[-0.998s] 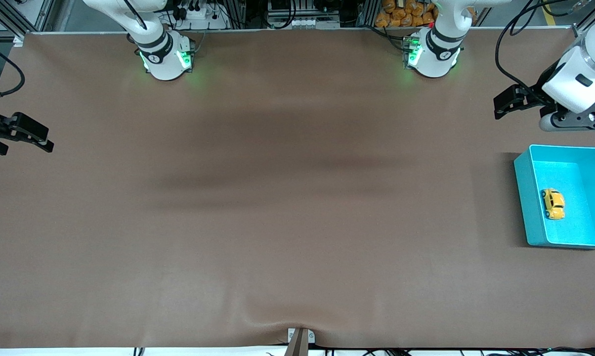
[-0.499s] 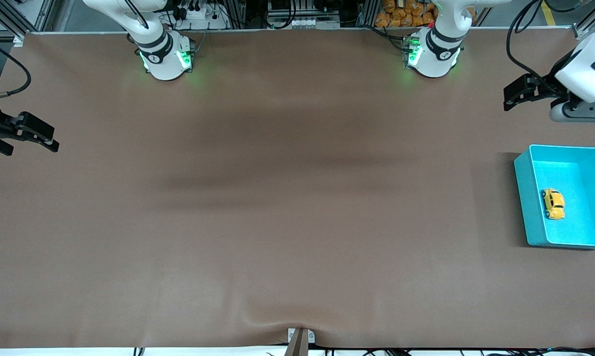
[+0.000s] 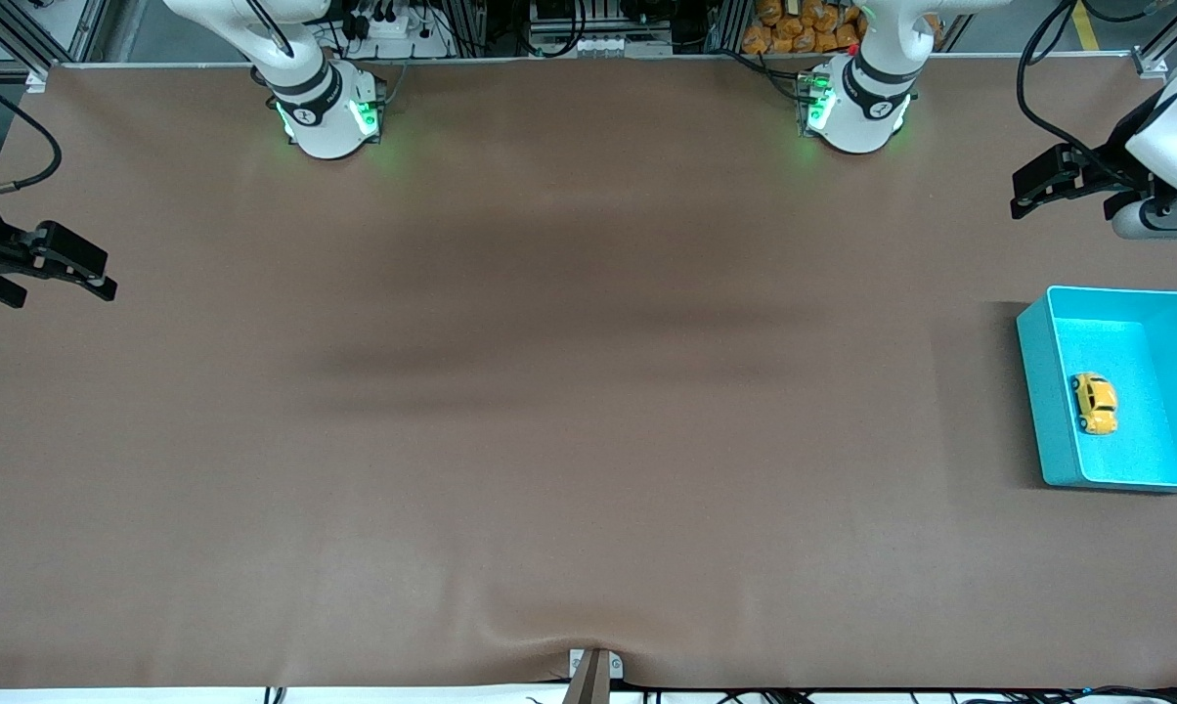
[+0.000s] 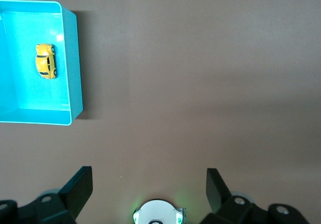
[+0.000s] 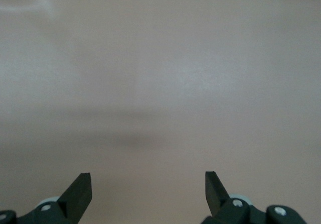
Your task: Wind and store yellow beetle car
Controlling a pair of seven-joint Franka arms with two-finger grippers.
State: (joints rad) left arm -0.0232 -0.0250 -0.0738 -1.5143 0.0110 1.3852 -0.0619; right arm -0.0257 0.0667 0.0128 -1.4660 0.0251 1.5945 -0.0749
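Observation:
The yellow beetle car (image 3: 1095,403) lies on the floor of a turquoise bin (image 3: 1033,391) at the left arm's end of the table. The left wrist view shows the same car (image 4: 46,61) inside the bin (image 4: 71,68), well apart from my left gripper (image 4: 149,176). That left gripper (image 3: 1019,198) hangs open and empty over bare table beside the bin, on the side toward the robots' bases. My right gripper (image 3: 105,284) hangs open and empty over the table edge at the right arm's end, with only bare table in front of it in the right wrist view (image 5: 148,179).
A brown mat (image 3: 569,391) covers the whole table. The two arm bases (image 3: 329,112) (image 3: 854,108) stand along the edge farthest from the front camera. The left arm's base (image 4: 159,213) shows between the left gripper's fingers.
The left gripper has drawn away from the bin, toward the base side and the left arm's end of the table. The right gripper shifted slightly. The car has not moved.

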